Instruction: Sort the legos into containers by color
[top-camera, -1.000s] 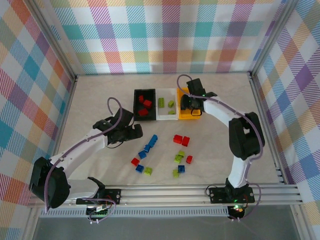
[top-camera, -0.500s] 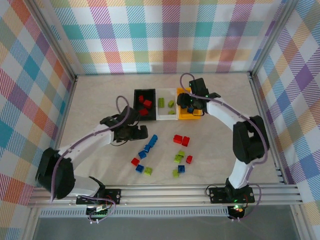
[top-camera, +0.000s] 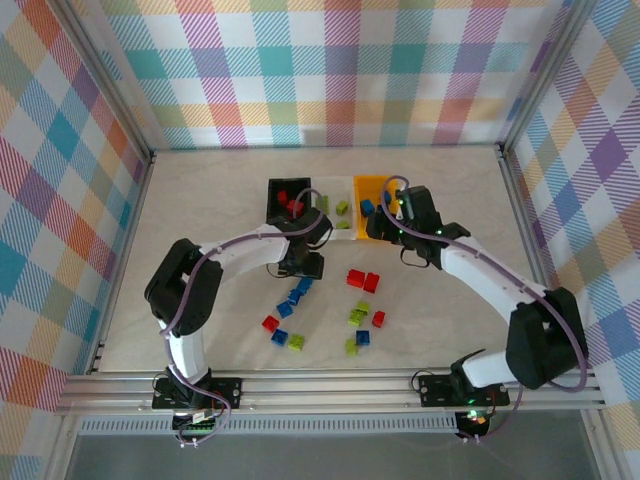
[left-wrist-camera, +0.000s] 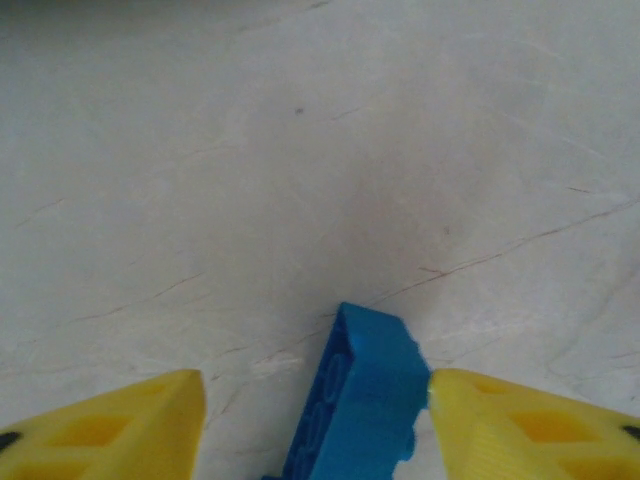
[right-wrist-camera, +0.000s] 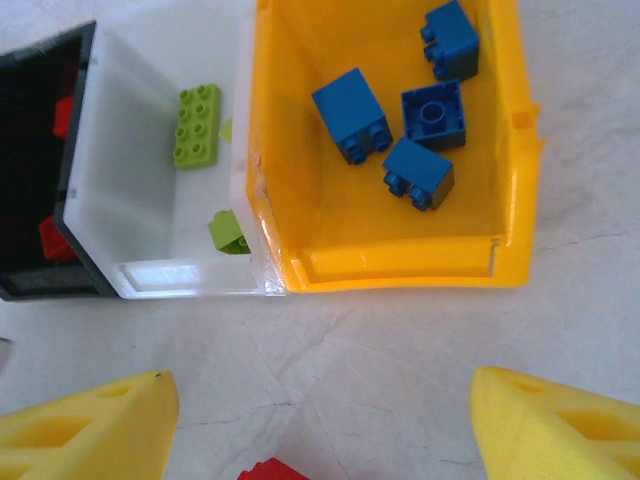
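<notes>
Swung my left gripper (left-wrist-camera: 315, 388) over the blue brick (left-wrist-camera: 368, 385) on the table (left-wrist-camera: 300, 150) — jaws straddling, not yet pinching. Light, stiff, slick — squeeze its flat sides; right gripper (right-wrist-camera: 322, 388) spread, empty.

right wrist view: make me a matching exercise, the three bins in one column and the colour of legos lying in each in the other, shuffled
Column one:
1. black bin
2. white bin
3. orange-yellow bin

Column two:
a. blue legos
b. red legos
c. yellow-green legos

Pairs: 1-b; 2-c; 3-a
</notes>
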